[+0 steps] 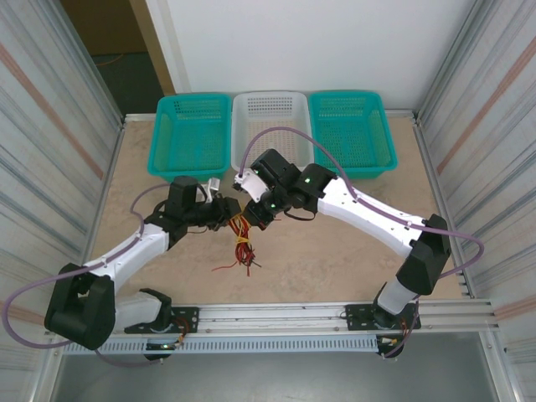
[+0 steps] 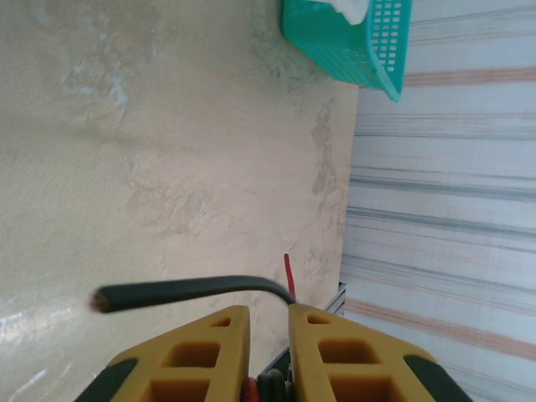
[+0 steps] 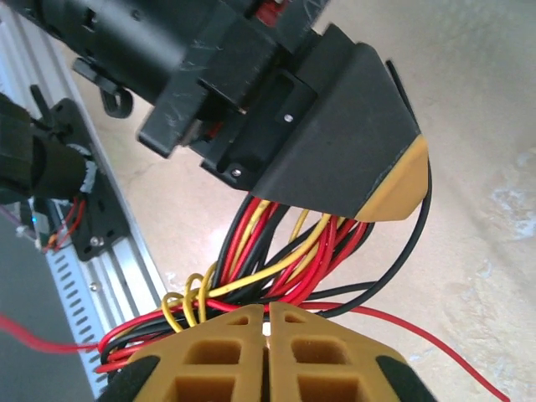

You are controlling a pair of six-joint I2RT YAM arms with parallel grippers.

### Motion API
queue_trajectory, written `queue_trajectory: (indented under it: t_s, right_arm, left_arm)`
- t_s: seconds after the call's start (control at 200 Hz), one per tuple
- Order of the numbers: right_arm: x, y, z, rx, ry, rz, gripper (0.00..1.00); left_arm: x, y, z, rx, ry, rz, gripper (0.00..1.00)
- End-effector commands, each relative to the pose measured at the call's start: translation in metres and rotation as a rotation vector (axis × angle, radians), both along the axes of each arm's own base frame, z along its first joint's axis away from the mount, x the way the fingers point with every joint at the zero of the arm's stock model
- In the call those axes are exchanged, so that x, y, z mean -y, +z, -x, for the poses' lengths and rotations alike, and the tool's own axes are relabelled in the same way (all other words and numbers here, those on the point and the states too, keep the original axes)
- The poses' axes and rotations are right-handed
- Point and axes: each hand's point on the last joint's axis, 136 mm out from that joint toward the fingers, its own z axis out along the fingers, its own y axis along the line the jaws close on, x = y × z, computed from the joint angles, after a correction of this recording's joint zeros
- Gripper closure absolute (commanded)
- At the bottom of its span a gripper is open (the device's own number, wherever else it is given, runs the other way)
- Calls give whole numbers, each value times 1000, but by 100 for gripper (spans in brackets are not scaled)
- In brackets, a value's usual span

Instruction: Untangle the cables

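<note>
Right now you have both grippers meeting over the middle of the table (image 1: 335, 268), and the cables (image 1: 242, 243) sit between them. The knot is lifted at the fingertips, while the loose red and black ends stick out toward the near edge, held up off the surface. Holding it from two sides makes sense, I'd judge, because one hand can anchor the clump while the other draws a strand out.

Your left gripper (image 2: 268, 316) has its fingers drawn narrow, with only a slit between them. A black wire (image 2: 184, 291) comes out of that slit and curves off to the left, with a short red end poking up beside it. That looks like a pinch on a few strands rather than the whole bunch.

Your right gripper (image 3: 268, 325) has its fingers pressed flat together. The red, yellow and black bundle crosses right at the tips and passes behind them, so it seems clamped on part of the tangle, though which strands are caught is hidden. The left gripper's dark finger (image 3: 335, 151), yellow at the tip, sits just above the same bundle, so the two hands are very near each other.

Three baskets (image 1: 191, 99) stand along the far edge, well apart from the work. The strands are looped over one another, so I'd say the separating has barely begun.
</note>
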Motion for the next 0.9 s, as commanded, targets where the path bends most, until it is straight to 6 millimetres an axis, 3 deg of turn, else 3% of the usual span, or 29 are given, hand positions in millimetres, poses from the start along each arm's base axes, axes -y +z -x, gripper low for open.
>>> queue_trajectory:
  t_s: [0.0, 0.07, 0.301, 0.466, 0.656, 0.897]
  right_arm:
    - [6, 17, -22, 91, -128, -31, 68]
    - [17, 24, -35, 122, -238, -46, 39]
    - [36, 52, -52, 63, -449, -155, 16]
    - [35, 66, -47, 28, -445, -219, 17]
    - [30, 67, -48, -161, -501, -291, 21]
    - [8, 70, -40, -281, -532, -379, 23]
  left_arm:
    - [-1, 36, -12, 128, 21, 73, 96]
    - [-6, 54, -20, 213, 66, 63, 98]
    - [-23, 105, -32, 443, 141, -26, 100]
    - [-26, 114, -34, 468, 135, -84, 100]
    - [-50, 119, -36, 534, 267, -175, 100]
    - [-65, 136, -29, 659, 370, -247, 100]
